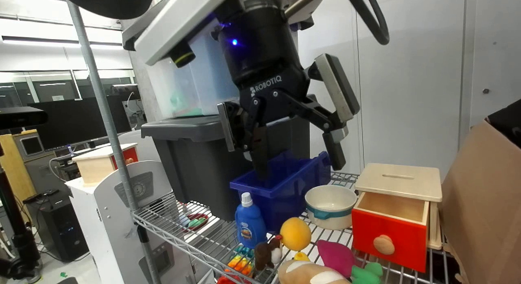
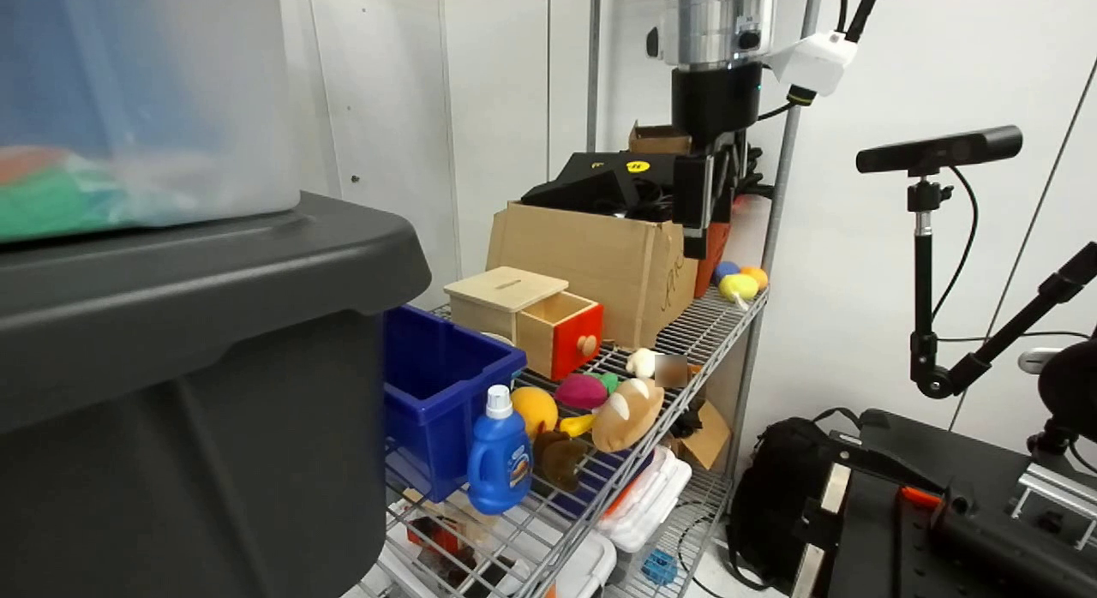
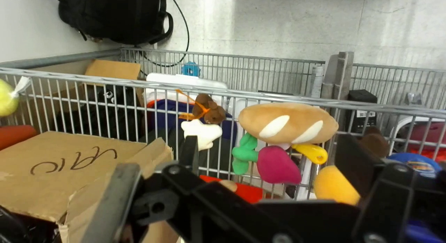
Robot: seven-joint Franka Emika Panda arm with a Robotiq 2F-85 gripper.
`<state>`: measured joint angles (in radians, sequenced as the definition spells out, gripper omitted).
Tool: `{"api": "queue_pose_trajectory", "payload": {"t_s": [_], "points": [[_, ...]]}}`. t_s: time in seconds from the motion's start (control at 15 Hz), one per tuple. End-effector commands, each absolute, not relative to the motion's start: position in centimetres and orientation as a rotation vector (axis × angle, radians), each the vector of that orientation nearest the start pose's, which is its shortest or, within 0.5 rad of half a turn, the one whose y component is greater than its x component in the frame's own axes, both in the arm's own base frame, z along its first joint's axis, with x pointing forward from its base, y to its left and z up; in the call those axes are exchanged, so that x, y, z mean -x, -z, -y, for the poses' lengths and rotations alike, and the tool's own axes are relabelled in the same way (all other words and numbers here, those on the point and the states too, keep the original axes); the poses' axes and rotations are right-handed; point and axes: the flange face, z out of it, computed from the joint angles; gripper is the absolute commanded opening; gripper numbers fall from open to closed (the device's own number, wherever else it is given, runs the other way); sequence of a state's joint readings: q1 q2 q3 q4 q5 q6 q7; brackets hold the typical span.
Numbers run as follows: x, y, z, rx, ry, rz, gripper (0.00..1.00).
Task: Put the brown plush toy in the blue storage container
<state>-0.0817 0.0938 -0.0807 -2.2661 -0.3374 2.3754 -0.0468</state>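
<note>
The brown plush toy, a tan loaf shape with white stripes, lies on the wire shelf near its edge. In an exterior view the toy shows whole; the bottom border cuts it off in an exterior view. The blue storage container, open-topped, stands farther along the shelf beside the dark grey tote; I can see its front wall too. My gripper hangs high above the shelf, fingers spread wide and holding nothing. In the wrist view the loaf appears beyond the gap of the gripper.
Close to the loaf lie a magenta plush, a yellow ball and small dark-brown toys. A detergent bottle fronts the container. A white bowl, red-drawer box, cardboard box and grey tote crowd the shelf.
</note>
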Motion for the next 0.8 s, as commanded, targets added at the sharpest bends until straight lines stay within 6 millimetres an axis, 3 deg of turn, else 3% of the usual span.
{"api": "queue_pose_trajectory", "payload": {"t_s": [0.0,0.73], "points": [[-54.5,-32.0,8.9,3.375,0.078,0.261,1.0],[-58.0,-28.7,7.8,3.278,0.119,0.256,1.0]]}}
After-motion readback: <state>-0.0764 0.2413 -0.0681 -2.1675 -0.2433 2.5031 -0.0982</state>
